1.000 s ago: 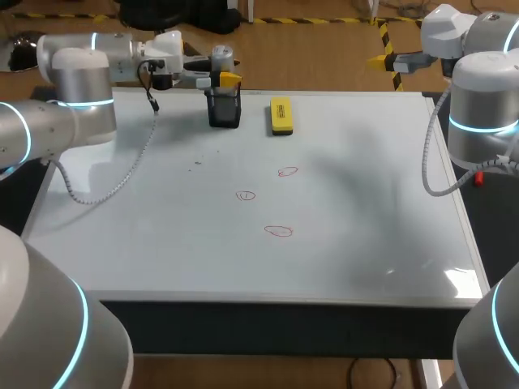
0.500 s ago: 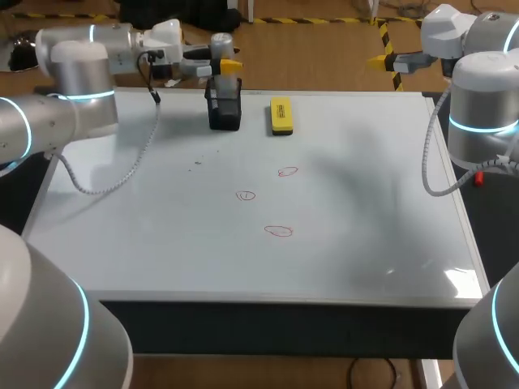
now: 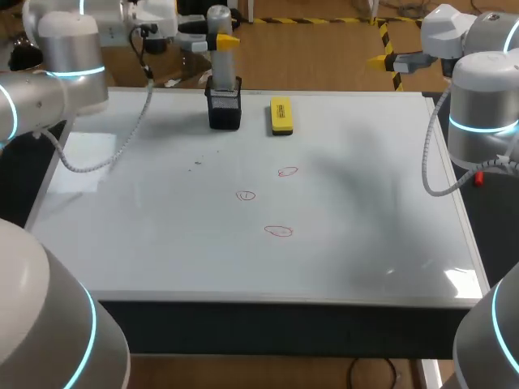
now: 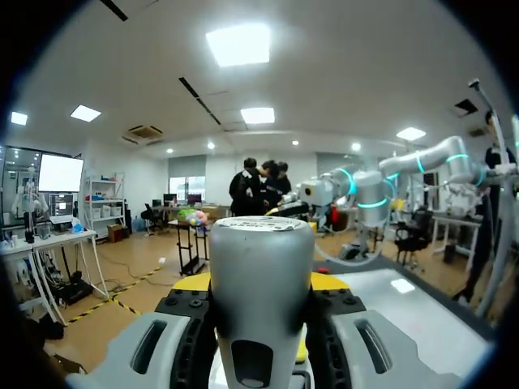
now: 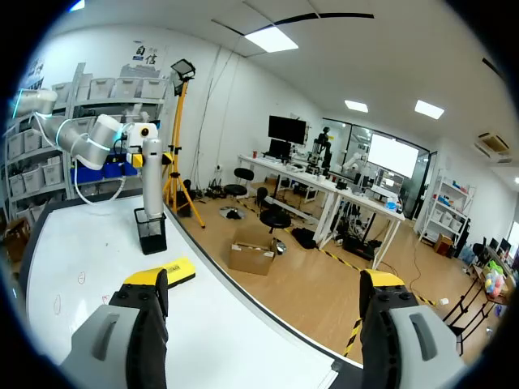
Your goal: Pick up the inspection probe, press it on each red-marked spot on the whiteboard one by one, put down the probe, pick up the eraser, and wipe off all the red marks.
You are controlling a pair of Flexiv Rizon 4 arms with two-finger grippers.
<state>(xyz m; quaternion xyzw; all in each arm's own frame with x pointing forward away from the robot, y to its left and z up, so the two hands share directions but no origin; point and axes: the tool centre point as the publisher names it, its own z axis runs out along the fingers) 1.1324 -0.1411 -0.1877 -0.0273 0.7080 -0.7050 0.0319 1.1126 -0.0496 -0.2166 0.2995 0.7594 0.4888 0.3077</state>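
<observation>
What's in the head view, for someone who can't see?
The left gripper holds the grey probe upright over the black holder at the whiteboard's far edge. A yellow eraser lies beside it; three red marks sit mid-board.

- Yellow-tipped right gripper spread wide apart.
- Ahead on white glossy board: flat yellow eraser, black mesh holder, grey cylindrical probe upright at its top.
</observation>
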